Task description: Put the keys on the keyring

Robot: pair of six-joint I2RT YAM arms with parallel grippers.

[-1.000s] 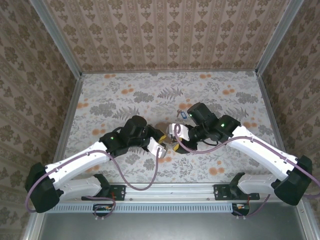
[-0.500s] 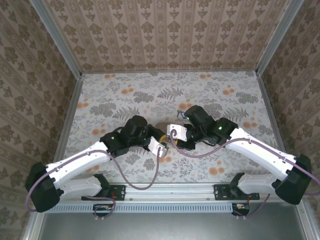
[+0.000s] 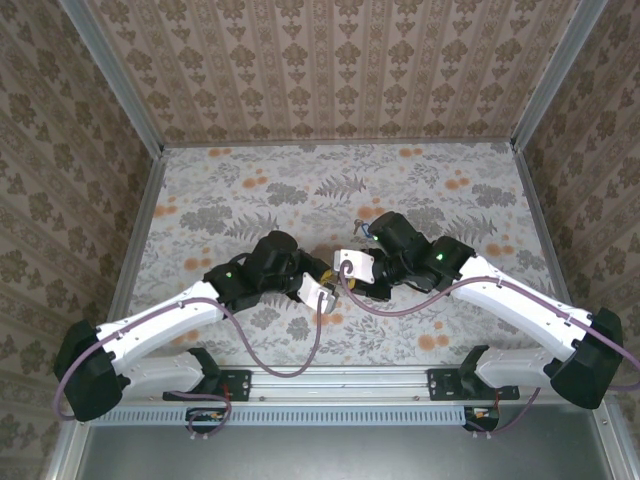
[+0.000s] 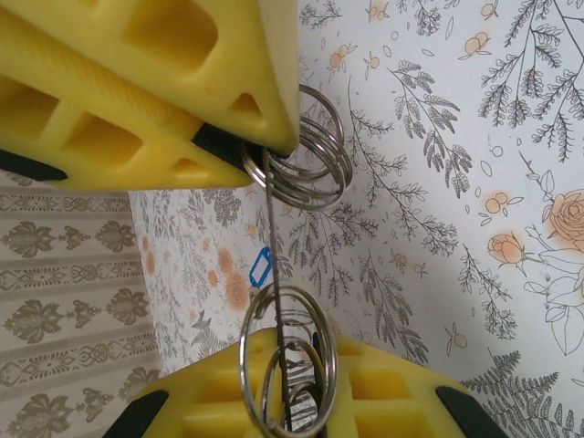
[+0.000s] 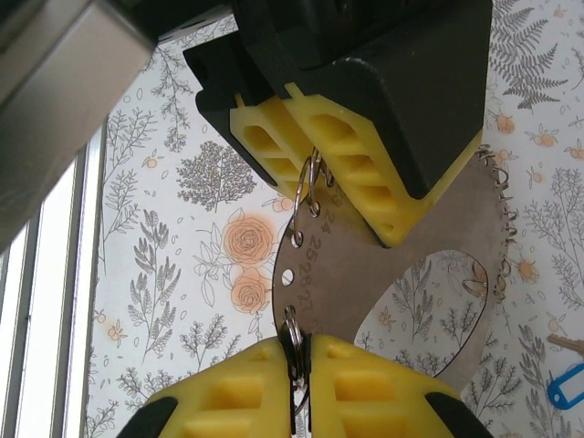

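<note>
**Keys lie apart from the held keyring, on the right arm's side**

The keys [image 5: 568, 383] lie flat on the table [image 3: 250, 180], loose. In the right wrist view they sit at the lower right corner, past the keyring's outer edge and not touching it. The blue tag is nearest and the small metal part is just above it. In the top view they are on the far side of the right wrist, toward the table's far edge, half hidden by that arm. The right arm is nearer.

The keyring [image 5: 328, 265] is held off the table at mid-table, between the two wrists.
- **Left gripper** [image 4: 278, 251]: the hoop runs edge-on from the right gripper to between the two yellow fingers and touches both. I judge it clamped.
- **Right gripper** [image 3: 350, 283]: the hoop's edge sits between its two fingertips. Whether these jaws are closed on it I cannot tell.

Small split rings [image 4: 301, 151] hang from holes along the hoop.

Likely next, the right gripper closes on the hoop, if it has not already.
</note>
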